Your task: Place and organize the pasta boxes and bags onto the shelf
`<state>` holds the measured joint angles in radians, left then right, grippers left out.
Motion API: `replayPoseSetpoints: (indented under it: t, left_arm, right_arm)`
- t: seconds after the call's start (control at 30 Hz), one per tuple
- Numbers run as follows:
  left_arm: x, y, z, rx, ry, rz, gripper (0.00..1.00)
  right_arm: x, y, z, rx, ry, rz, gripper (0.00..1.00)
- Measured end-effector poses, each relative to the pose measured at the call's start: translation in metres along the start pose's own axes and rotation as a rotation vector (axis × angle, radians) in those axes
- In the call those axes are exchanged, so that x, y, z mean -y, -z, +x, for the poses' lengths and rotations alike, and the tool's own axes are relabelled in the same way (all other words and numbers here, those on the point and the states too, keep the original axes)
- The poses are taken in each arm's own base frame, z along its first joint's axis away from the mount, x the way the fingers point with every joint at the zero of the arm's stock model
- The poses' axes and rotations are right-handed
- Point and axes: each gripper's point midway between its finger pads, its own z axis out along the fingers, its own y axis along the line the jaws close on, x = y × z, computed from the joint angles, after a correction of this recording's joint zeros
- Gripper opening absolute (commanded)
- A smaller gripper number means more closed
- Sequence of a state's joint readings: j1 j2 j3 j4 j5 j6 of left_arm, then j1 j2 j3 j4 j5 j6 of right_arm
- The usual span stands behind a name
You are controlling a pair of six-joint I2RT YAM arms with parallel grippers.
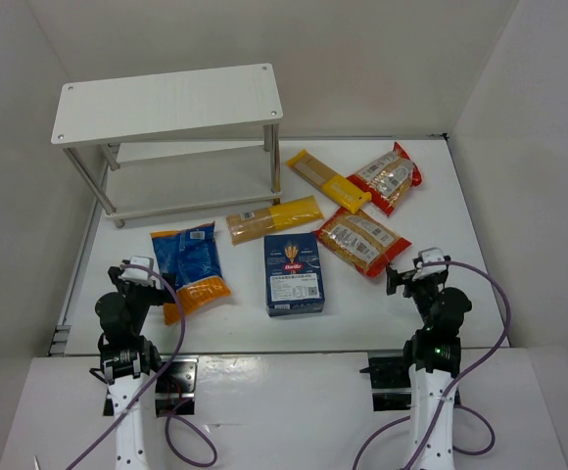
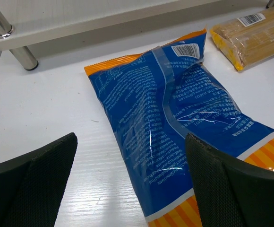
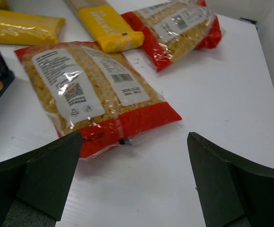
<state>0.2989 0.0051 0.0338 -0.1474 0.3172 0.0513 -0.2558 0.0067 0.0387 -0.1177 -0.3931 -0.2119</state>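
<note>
The white two-tier shelf (image 1: 166, 103) stands at the back left with nothing on it. Lying flat on the table are a blue-and-orange bag (image 1: 189, 266), a dark blue box (image 1: 294, 273), two long yellow packs (image 1: 274, 219) (image 1: 327, 180) and two red-edged clear bags (image 1: 362, 242) (image 1: 387, 176). My left gripper (image 1: 132, 272) is open just short of the blue-and-orange bag (image 2: 175, 118), whose near end lies under and past the right finger. My right gripper (image 1: 416, 269) is open over bare table (image 3: 134, 142), just short of the nearer red-edged bag (image 3: 89, 94).
White walls close the table on the left, back and right. The shelf's lower board (image 2: 80, 23) and a silver leg (image 2: 23, 59) sit just beyond the blue-and-orange bag. A yellow pack (image 2: 252, 35) lies to that bag's right.
</note>
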Motion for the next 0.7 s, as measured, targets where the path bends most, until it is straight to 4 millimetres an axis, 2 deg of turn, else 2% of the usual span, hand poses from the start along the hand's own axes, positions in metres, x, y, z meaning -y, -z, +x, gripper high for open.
replayPoseSetpoints:
  t: [0.1,0.17,0.27,0.33,0.47,0.57,0.63,0.7]
  left_arm:
    - [-0.001,0.001,-0.009,0.022,-0.008,-0.004,1.00]
    - [-0.004,0.004,-0.029,0.063,-0.021,-0.016,1.00]
    - [-0.006,0.016,-0.082,0.182,-0.062,-0.031,1.00]
    - [-0.006,0.030,-0.126,0.282,-0.099,-0.043,1.00]
    - [-0.002,0.069,-0.204,0.463,-0.162,-0.067,1.00]
    - [-0.003,0.092,-0.250,0.524,-0.182,-0.094,1.00]
    - [-0.013,0.094,-0.276,0.501,-0.161,-0.127,1.00]
    - [-0.029,0.083,-0.296,0.433,-0.114,-0.172,1.00]
  right_arm:
    - [-0.010,0.000,-0.012,0.039,0.082,-0.079,1.00]
    - [-0.012,0.002,-0.032,0.093,0.172,-0.105,1.00]
    - [-0.005,0.008,-0.074,0.190,0.333,-0.088,1.00]
    - [0.004,0.016,-0.106,0.251,0.417,-0.035,1.00]
    - [0.026,0.044,-0.182,0.395,0.495,0.137,1.00]
    - [0.036,0.065,-0.238,0.437,0.512,0.199,1.00]
    - [0.047,0.066,-0.269,0.432,0.494,0.228,1.00]
    - [0.057,0.059,-0.278,0.386,0.454,0.241,1.00]
